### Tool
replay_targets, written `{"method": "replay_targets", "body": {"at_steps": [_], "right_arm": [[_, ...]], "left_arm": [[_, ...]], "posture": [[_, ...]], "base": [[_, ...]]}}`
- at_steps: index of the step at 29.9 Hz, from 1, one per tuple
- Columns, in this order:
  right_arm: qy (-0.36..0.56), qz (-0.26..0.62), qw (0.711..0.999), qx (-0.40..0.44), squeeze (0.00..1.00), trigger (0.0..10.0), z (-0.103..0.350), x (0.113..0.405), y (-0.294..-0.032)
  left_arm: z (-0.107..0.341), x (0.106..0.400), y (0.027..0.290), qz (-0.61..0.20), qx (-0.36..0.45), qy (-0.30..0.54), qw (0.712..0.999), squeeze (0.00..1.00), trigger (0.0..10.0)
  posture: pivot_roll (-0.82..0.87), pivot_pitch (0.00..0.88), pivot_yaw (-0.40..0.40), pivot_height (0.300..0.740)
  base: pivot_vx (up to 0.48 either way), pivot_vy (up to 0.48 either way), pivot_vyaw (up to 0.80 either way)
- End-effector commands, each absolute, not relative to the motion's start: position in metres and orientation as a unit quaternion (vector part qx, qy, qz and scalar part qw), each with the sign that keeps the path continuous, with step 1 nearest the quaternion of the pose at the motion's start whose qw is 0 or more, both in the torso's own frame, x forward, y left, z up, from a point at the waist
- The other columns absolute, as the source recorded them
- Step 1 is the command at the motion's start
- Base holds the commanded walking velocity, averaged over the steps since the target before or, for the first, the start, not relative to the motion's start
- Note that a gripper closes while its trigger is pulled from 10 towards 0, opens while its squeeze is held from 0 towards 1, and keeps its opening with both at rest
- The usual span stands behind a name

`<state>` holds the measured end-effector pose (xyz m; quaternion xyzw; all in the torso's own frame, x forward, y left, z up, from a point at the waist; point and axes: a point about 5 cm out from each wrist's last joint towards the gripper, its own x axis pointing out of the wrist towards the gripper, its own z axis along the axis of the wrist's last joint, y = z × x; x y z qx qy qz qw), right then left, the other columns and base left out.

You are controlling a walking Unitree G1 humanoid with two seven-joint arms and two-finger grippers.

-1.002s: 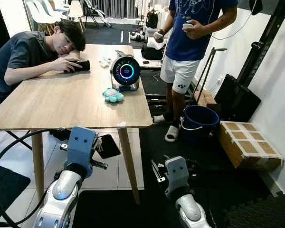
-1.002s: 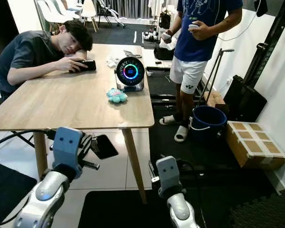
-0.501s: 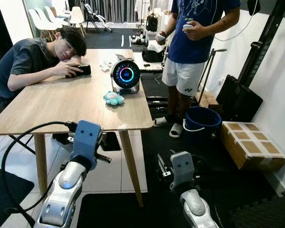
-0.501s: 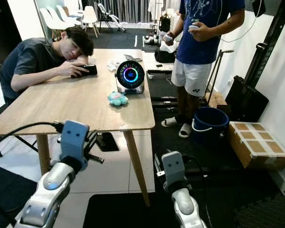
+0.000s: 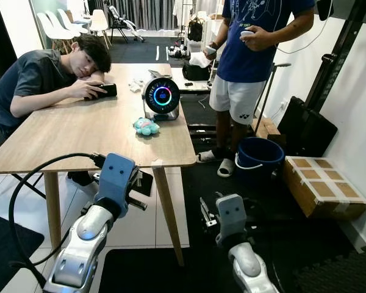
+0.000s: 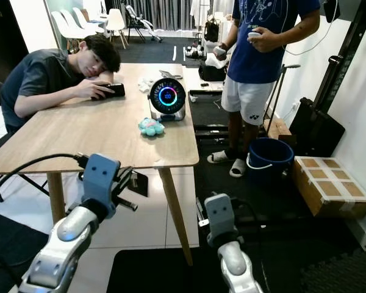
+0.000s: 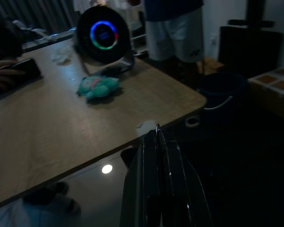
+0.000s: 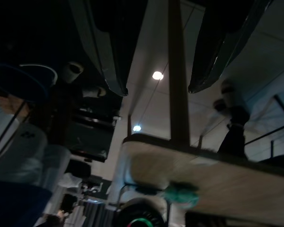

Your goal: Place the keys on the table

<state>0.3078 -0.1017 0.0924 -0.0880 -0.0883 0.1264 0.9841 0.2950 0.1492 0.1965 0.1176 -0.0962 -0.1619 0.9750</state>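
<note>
The left gripper (image 7: 157,142) hangs just below the near edge of the table (image 5: 91,131), its fingers pressed together on what are probably the keys (image 5: 136,177), though they are hard to make out. The right gripper (image 8: 156,87) hangs lower beside the table, jaws spread, empty.

The keys (image 6: 123,179) were mostly hidden behind the left gripper (image 6: 127,183), and the standing person (image 5: 250,55) was cropped at the top edge.

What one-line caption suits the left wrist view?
Left gripper, fingers pressed together, points over the wooden table toward a teal plush toy and glowing round speaker.
</note>
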Motion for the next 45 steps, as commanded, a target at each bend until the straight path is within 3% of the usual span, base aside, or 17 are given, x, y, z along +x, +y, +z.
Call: {"method": "replay_targets", "body": {"at_steps": [1,10,15,26,32,39,45], "right_arm": [[-0.087,0.14,0.982,-0.09,0.0,10.0,0.092,0.307,-0.097],[-0.085,0.155,0.979,-0.102,0.0,10.0,0.096,0.318,-0.097],[-0.096,0.146,0.979,-0.104,0.0,10.0,0.104,0.323,-0.101],[-0.097,0.054,0.986,-0.122,0.0,10.0,0.108,0.322,-0.158],[-0.103,0.027,0.988,-0.108,0.0,10.0,0.115,0.323,-0.168],[-0.098,0.001,0.995,-0.015,0.0,10.0,0.124,0.328,-0.18],[-0.074,0.034,0.995,-0.06,0.0,10.0,0.109,0.322,-0.177]], "left_arm": [[0.193,0.289,0.152,-0.164,0.116,-0.083,0.976,0.0,10.0],[0.182,0.275,0.167,-0.124,0.118,-0.068,0.983,0.0,10.0],[0.179,0.281,0.164,-0.114,0.109,-0.067,0.985,0.0,10.0],[0.179,0.311,0.144,-0.14,0.102,-0.072,0.982,0.0,10.0],[0.18,0.317,0.146,-0.124,0.09,-0.074,0.985,0.0,10.0],[0.173,0.319,0.155,-0.105,0.086,-0.068,0.988,0.0,10.0],[0.169,0.316,0.158,-0.099,0.111,-0.067,0.987,0.0,10.0]], "posture": [[0.16,0.086,-0.016,0.74],[0.21,0.081,-0.064,0.74],[0.18,0.08,-0.05,0.74],[0.09,0.087,0.01,0.74],[0.07,0.087,0.024,0.74],[0.06,0.076,0.029,0.74],[0.07,0.072,0.03,0.74]], "base": [[0.0,0.0,0.0],[0.0,0.0,0.0],[0.0,0.0,0.0],[0.0,0.0,0.0],[0.0,0.0,0.0],[0.0,0.0,0.0],[0.0,0.0,0.0]]}}
